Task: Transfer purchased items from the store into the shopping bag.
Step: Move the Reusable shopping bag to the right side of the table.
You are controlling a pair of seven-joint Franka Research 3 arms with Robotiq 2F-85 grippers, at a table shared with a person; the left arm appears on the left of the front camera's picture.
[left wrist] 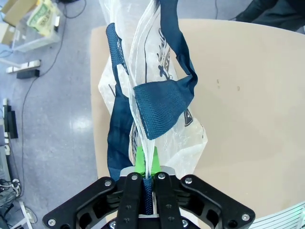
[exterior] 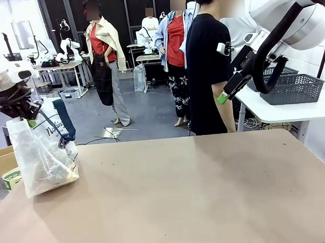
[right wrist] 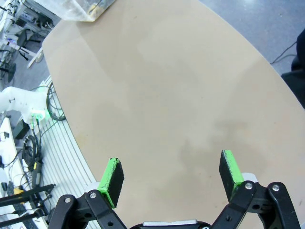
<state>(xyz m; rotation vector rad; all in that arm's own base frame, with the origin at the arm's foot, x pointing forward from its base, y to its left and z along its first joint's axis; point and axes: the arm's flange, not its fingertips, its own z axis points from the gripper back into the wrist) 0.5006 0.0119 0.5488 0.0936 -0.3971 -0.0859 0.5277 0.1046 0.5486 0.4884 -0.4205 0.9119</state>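
Front view: fixed, low at the near edge of the tan rectangular table (exterior: 197,189), facing across to the room. Left wrist view: straight down, close over the translucent plastic shopping bag (left wrist: 162,95) at the table's edge. Right wrist view: high, looking down at the same tabletop, bag far off.

Two white robot arms with rounded joint housings carry black tools, left (left wrist: 145,164) and right (right wrist: 171,174), with bright green pads and silver screws at the linkage pivots. A thick black cable (exterior: 267,54) loops beside the right arm's wrist. The person (exterior: 208,66) wears a black short-sleeved T-shirt.
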